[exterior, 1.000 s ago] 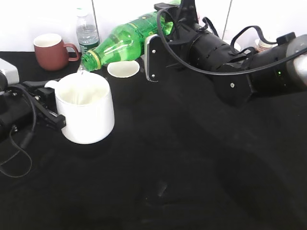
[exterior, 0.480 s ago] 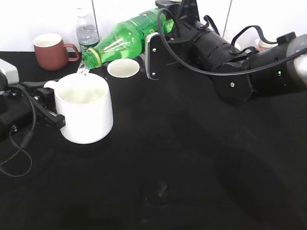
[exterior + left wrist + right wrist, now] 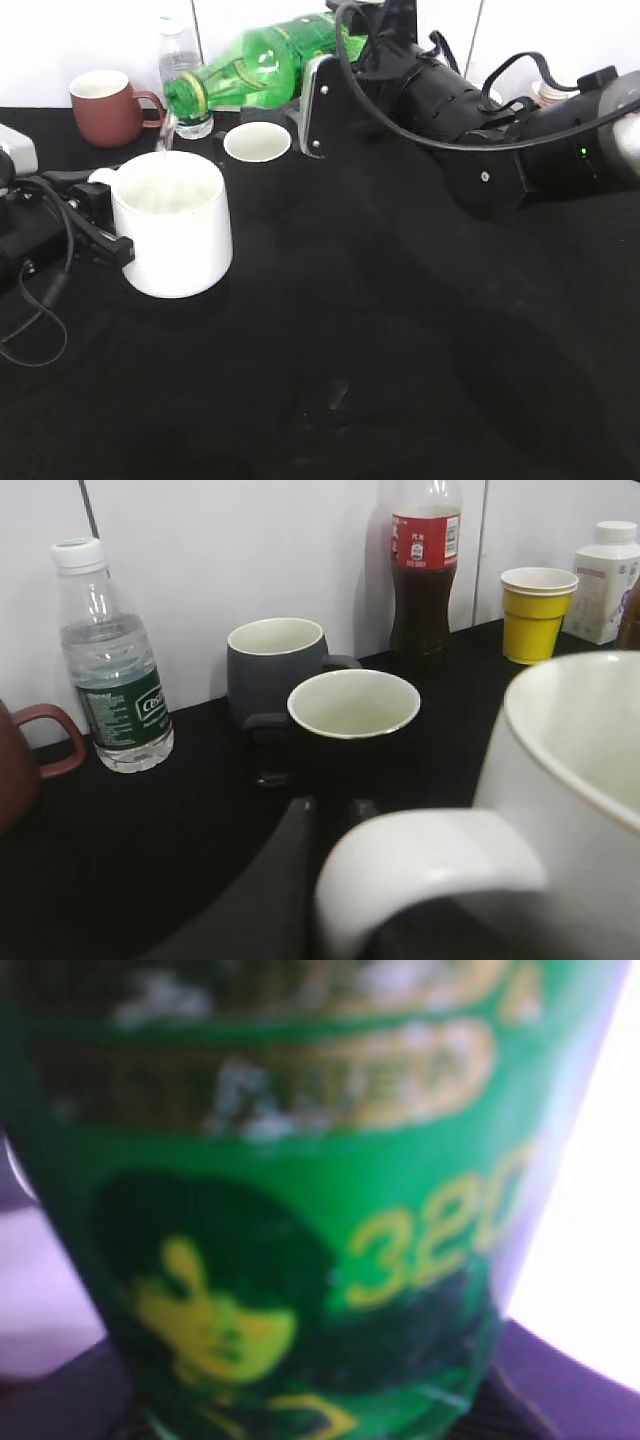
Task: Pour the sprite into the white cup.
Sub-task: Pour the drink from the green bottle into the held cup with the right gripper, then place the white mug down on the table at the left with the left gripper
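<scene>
The sprite [image 3: 262, 66] lies nearly level in the air at about twelve o'clock from the white cup [image 3: 172, 238], its open neck just over the far rim and a thin stream falling in. The right gripper [image 3: 322, 88] is clamped around its labelled body — a sound hold, since thin plastic probably flexes and grows lighter as it empties. The left gripper [image 3: 300, 880] sits at the cup's handle and pinches it. The ceramic cup looks heavy, stiff and breakable.
</scene>
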